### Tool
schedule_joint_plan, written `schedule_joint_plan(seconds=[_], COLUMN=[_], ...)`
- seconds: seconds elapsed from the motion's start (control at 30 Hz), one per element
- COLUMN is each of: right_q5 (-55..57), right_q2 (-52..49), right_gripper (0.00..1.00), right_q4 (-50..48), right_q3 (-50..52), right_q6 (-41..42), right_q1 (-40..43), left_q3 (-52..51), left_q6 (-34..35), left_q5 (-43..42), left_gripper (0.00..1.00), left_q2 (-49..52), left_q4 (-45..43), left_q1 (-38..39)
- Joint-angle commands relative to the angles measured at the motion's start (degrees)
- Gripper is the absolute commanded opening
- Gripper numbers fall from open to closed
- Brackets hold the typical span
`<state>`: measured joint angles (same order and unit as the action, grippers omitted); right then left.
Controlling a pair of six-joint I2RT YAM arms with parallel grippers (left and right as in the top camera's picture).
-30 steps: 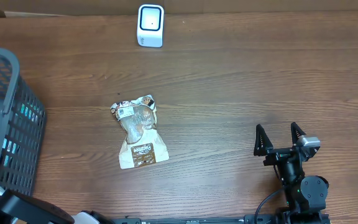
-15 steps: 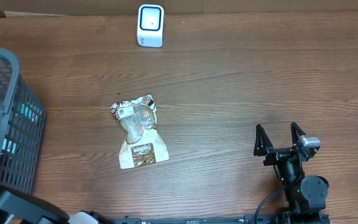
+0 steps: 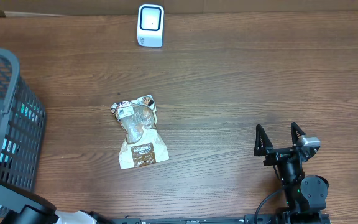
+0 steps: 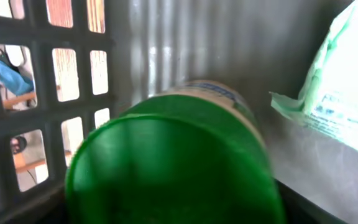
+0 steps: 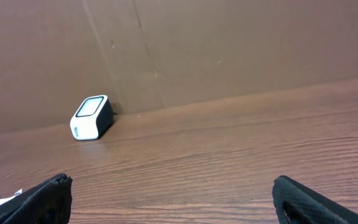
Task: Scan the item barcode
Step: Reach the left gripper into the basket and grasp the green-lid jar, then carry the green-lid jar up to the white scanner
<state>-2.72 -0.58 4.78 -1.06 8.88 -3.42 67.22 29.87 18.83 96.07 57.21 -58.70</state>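
Left arm [image 3: 11,202] has just shifted at the near-left corner, pushing deeper toward the basket [image 3: 23,143], and that's the only thing moving. From its wrist camera a green-lidded tub [image 4: 173,162] fills the view, standing upright against the basket wall, with a pale green pouch [image 4: 334,93] just beside it. The left gripper itself is mostly behind all that green, but its fingers are apart, one on each side of the tub, though I can't tell if they're already on it. Looks to me like the pick is on: that tub is the next item for the scanner [image 3: 150,25], well away at the far edge. Right gripper [image 3: 276,129] hasn't budged, fingers spread wide and holding nothing. The snack bag [image 3: 140,130] lies mid-table, untouched.
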Motion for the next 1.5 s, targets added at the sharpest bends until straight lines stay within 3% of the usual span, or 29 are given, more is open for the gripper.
schedule_joint_plan(seconds=[0.0,0.13,0.4,0.93,1.23,1.47], right_q5=[0.24,0.24,0.24,0.22,0.24,0.24], right_q2=[0.42,0.42,0.42,0.42,0.42,0.42], right_gripper=[1.00,1.00,1.00,1.00,1.00,1.00], right_q4=[-0.17,-0.17,-0.17,-0.17,-0.17,-0.17], right_q3=[0.59,0.59,0.59,0.59,0.59,0.59], right_q6=[-0.39,-0.39,-0.39,-0.39,-0.39,-0.39], right_q1=[0.13,0.13,0.13,0.13,0.13,0.13], left_q3=[-0.31,0.13,4.72,23.15,41.44,54.25], left_q6=[-0.07,-0.07,-3.63,-8.28,-10.21,-13.44], left_q5=[-0.52,-1.22,-7.54,-17.35,-17.46,-17.38], left_gripper=[0.62,0.57,0.35,0.32,0.33,0.35], left_q2=[0.39,0.39,0.35,0.02,-0.98,-3.32], left_q4=[-0.79,-1.20,0.39,8.85,13.90,15.61], left_q1=[-0.13,-0.15,-0.13,6.14,15.28,27.02])
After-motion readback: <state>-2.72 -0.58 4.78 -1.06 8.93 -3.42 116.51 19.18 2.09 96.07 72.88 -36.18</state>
